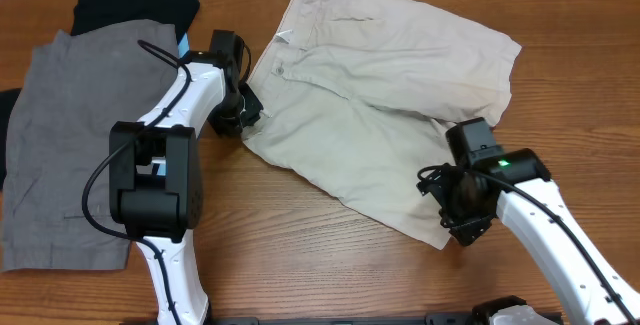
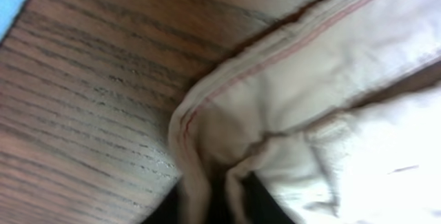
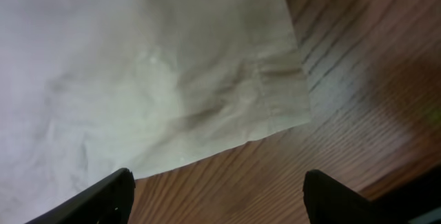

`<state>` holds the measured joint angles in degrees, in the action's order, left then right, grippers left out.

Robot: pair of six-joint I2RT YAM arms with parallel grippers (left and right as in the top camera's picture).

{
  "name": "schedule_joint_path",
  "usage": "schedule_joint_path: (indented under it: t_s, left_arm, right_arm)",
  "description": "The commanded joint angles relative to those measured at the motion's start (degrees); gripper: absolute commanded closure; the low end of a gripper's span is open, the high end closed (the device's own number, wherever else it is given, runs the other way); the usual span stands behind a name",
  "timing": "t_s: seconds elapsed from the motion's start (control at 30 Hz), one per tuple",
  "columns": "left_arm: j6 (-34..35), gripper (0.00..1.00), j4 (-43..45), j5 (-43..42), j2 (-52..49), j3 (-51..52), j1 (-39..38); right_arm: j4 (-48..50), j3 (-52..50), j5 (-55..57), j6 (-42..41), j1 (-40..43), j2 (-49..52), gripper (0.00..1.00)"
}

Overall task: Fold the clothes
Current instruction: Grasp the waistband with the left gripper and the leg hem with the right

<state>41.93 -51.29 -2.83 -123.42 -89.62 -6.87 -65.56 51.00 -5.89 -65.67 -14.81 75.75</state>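
Right gripper (image 3: 217,182) spread wide above leg hem (image 3: 275,117), left gripper (image 2: 213,203) pinching waistband (image 2: 207,96), cream shorts (image 1: 380,85) lying crosswise (waist left, legs right)

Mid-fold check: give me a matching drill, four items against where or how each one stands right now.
Column one:
1. grey shorts
2. black garment
3. left gripper
4. right gripper

Column two:
a. open over a hem corner of the beige shorts
b. lying flat at the left side of the table
c. shut on an edge of the beige shorts
d. top left in the overhead view, beyond the grey shorts

Pairs: 1-b, 2-d, 3-c, 4-a.
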Motion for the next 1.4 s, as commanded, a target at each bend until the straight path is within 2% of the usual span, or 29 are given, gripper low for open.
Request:
schedule_joint_path:
  t_s: [0.0, 0.17, 0.53, 0.63, 0.77, 0.83, 1.03, 1.07, 1.13, 1.17, 1.37]
  left_arm:
    - [0.76, 0.96, 0.17, 0.42, -0.28, 1.68, 0.04]
    - [1.03, 0.96, 0.35, 0.37, -0.28, 1.68, 0.04]
    - [4.59, 0.96, -0.07, 0.35, -0.28, 1.68, 0.04]
    - [4.66, 0.96, -0.07, 1.36, -0.28, 1.77, 0.04]
    - [6.12, 0.96, 0.17, 2.19, -0.28, 1.77, 0.04]
    - [6.58, 0.96, 0.2, 1.68, -0.28, 1.77, -0.02]
    - [6.54, 0.96, 0.07, 1.49, -0.28, 1.77, -0.28]
    - [6.54, 0.96, -0.15, 1.49, -0.28, 1.79, -0.33]
    - [6.49, 0.96, -0.63, 1.57, -0.28, 1.77, -0.31]
    - [6.49, 0.96, -0.9, 1.75, -0.28, 1.77, -0.31]
    - [3.8, 0.96, -3.17, 1.77, 0.26, 0.22, -0.11]
  right_arm:
    - [0.13, -0.31, 1.99, -6.56, -1.03, 0.96, 0.25]
    - [1.09, -2.62, 3.04, -12.74, -1.05, 1.11, 0.34]
    - [10.16, -13.97, -1.16, -12.98, -1.29, 1.16, 0.35]
    - [14.01, -17.05, -3.26, -11.67, -1.62, 1.16, 0.43]
    - [15.76, -18.08, -2.97, -9.03, -1.64, 1.16, 0.43]
    - [17.44, -18.08, -2.12, -6.43, -1.64, 1.4, 0.52]
    - [19.34, -18.08, -0.63, -5.84, -1.64, 5.35, 0.52]
    - [19.54, -18.08, -0.66, -5.6, -1.64, 6.27, 0.58]
    - [20.35, -18.05, -0.81, -2.97, -1.6, 8.04, 0.79]
    - [20.31, -18.05, -0.74, -2.27, -1.57, 8.76, 0.95]
    - [18.93, -16.9, -0.61, 1.6, -0.39, 7.32, 0.96]
